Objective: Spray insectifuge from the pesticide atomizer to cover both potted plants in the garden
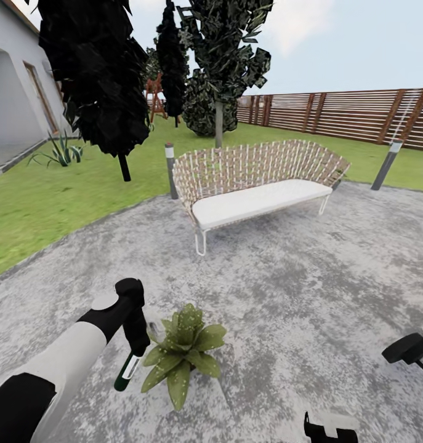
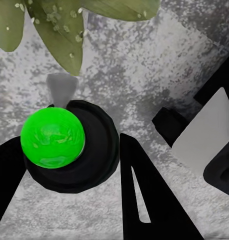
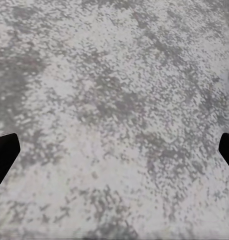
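The left gripper [image 1: 136, 344] holds the pesticide atomizer [image 1: 126, 371] on the stone patio [image 1: 285, 289], its fingers clamped on the bottle's upper part while the dark green body with its white label hangs down and slightly tilted. The bottle sits just beside the potted plant [image 1: 184, 351], on the side away from the right gripper [image 1: 414, 347]. In the left wrist view the bottle's bright green end [image 2: 52, 138] lies between the dark fingers [image 2: 149, 200], with speckled leaves [image 2: 59, 35] close ahead over the grey stone. The right gripper hangs well apart from the plant; its wrist view shows two fingertips [image 3: 4, 152] spread wide over bare patio. Beyond the plant stands a woven bench [image 1: 254, 178], with lawn [image 1: 45, 197] and a slatted fence [image 1: 346, 114] farther off.
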{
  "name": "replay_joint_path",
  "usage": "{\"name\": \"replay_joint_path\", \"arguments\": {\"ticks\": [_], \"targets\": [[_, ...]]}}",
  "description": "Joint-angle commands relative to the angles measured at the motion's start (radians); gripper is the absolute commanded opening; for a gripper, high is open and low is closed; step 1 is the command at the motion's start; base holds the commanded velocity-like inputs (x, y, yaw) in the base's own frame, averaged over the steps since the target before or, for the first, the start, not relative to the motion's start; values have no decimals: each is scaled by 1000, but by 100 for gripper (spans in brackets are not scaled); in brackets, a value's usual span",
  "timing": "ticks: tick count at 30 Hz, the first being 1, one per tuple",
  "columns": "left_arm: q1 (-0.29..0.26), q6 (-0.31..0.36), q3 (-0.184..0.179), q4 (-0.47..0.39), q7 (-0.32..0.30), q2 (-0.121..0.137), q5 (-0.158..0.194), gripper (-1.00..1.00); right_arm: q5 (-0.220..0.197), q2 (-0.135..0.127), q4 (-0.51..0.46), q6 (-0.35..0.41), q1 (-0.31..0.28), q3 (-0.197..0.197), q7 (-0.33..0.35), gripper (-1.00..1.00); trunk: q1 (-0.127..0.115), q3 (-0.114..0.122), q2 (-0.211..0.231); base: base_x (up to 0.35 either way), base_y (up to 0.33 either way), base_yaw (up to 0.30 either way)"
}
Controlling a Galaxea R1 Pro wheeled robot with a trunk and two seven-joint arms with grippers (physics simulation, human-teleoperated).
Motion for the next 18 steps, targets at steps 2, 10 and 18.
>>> {"name": "replay_joint_path", "arguments": {"ticks": [2,10,18], "targets": [[4,11,-4,-2,-9,-1,-5,-100,10,0,2,-3,-1,-6,-4,100,0,-1,0,1,13,-180],[4,12,1,-3,-9,-5,-6,-100,10,0,2,-3,-1,-6,-4,100,0,-1,0,-41,56,-29],[4,14,4,-3,-9,-5,-6,-100,10,2,2,-3,-1,-6,-4,100,0,-1,0,-88,276,-269]]}}
